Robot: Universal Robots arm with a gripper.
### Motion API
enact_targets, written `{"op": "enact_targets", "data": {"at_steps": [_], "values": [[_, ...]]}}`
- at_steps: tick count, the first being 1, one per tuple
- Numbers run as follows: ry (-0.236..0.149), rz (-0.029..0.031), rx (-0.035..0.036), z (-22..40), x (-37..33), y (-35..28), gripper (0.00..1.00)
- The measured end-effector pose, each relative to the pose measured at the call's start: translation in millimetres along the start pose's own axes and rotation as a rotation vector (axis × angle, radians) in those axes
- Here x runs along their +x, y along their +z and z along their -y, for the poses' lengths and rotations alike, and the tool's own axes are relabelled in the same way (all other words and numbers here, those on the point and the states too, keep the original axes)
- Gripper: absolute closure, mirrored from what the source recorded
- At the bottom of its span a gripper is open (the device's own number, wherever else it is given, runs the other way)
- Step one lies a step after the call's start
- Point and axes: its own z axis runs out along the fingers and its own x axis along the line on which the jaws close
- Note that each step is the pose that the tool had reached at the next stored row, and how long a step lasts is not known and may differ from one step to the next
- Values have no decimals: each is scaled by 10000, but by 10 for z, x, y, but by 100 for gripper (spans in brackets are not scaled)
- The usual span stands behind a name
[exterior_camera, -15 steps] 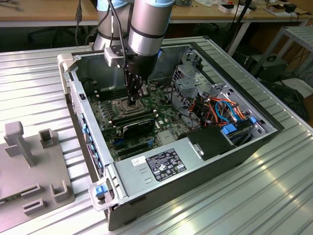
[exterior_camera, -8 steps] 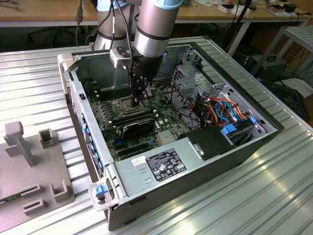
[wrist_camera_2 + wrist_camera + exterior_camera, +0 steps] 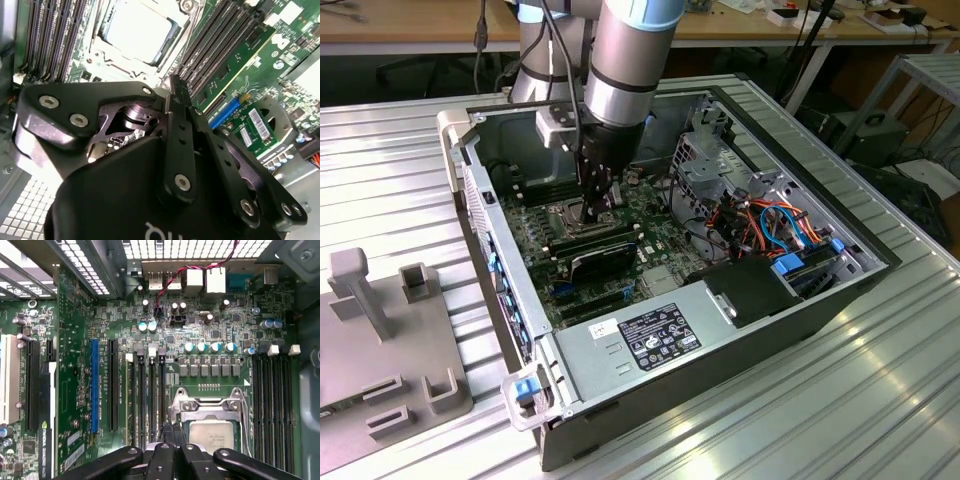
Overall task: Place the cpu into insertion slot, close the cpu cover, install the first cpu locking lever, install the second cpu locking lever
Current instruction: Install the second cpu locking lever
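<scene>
Gripper [image 3: 172,452]: fingers pressed together, holding nothing, tips low at the socket's edge, probably to work a lever.
Cpu [image 3: 211,432]: seated in the insertion slot [image 3: 182,427], mid-motherboard [image 3: 75,365].
Cpu cover [image 3: 207,405]: appears open, leaving the chip uncovered.
Case [image 3: 800,300]: open for reach.

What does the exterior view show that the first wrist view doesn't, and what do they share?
Exterior view: the whole open computer case, its power supply, orange cables, and the grey fixture beside it on the table.
First wrist view: rear port connectors and a blue card slot up close.
Both: the cpu in the insertion slot, the pincer just above.
</scene>
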Motion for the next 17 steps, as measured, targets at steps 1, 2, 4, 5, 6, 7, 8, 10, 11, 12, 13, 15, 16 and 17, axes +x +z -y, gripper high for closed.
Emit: {"op": "enact_targets", "data": {"at_steps": [1, 2, 4, 5, 6, 7, 8, 10, 11, 12, 13, 15, 16, 17], "values": [[0, -2, -7, -1, 0, 2, 89], [-2, 1, -10, -2, 0, 7, 89], [-3, -33, -8, -22, 0, 27, 89], [-5, -19, -6, -44, -1, 60, 89], [-7, -18, 0, -53, -1, 78, 89], [-8, -16, 9, -66, -1, 90, 89], [-10, -16, 15, -88, -1, 99, 89], [-14, -14, 18, -122, 0, 105, 89], [-14, -12, 19, -140, -1, 111, 89], [-19, -8, 21, -150, -1, 123, 89], [-25, -4, 21, -154, -1, 136, 89], [-46, 17, 23, -162, -1, 164, 89], [-69, 41, 21, -181, 0, 171, 89], [-79, 52, 22, -208, -1, 174, 89]]}}
